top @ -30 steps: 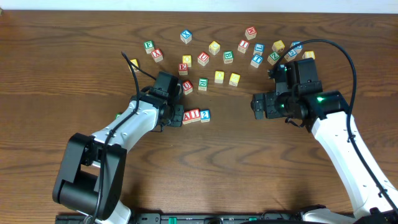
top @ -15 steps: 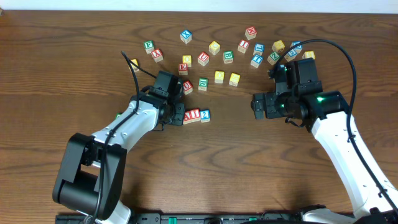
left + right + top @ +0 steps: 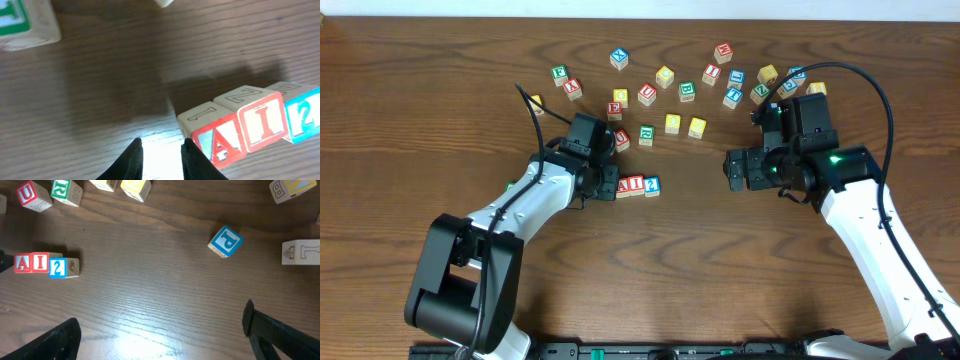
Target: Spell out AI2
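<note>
Three light-wood cubes stand side by side in a row on the table: the red A (image 3: 623,186), the red I (image 3: 636,185) and the blue 2 (image 3: 651,186). In the left wrist view the A (image 3: 220,145), I (image 3: 263,125) and 2 (image 3: 305,120) run off to the right. My left gripper (image 3: 607,182) (image 3: 161,150) sits just left of the row, its jaws a narrow gap apart with nothing between them and the right finger (image 3: 194,159) against the A cube's side. My right gripper (image 3: 732,170) (image 3: 159,322) stands wide open and empty, well right of the row (image 3: 40,263).
Several other letter cubes lie scattered across the back of the table, among them a yellow one (image 3: 665,75), a blue P (image 3: 225,241) and a green-printed one (image 3: 25,22). A few (image 3: 767,73) crowd close behind my right arm.
The row of three cubes and my left gripper have shifted very slightly to the right. The right arm has not moved.
</note>
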`<act>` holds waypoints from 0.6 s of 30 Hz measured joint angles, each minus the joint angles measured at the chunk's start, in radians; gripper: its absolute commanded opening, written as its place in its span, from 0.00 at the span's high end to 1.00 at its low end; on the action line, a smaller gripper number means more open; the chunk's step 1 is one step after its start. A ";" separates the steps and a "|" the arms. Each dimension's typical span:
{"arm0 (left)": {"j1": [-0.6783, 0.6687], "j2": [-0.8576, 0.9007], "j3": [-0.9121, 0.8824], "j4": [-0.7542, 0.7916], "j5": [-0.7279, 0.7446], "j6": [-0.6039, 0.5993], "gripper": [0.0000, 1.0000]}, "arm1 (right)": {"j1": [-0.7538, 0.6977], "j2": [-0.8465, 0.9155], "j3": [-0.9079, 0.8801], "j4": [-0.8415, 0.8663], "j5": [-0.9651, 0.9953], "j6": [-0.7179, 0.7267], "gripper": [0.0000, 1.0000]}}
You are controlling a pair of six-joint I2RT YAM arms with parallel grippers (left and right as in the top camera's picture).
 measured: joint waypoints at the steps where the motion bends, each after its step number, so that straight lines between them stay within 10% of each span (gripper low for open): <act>1: 0.000 0.000 0.000 0.004 0.008 0.005 0.74 | 0.000 0.000 0.000 0.000 0.000 0.000 0.01; 18: 0.000 0.000 0.000 0.014 0.048 0.020 0.74 | 0.000 0.000 0.000 0.000 0.000 -0.002 0.01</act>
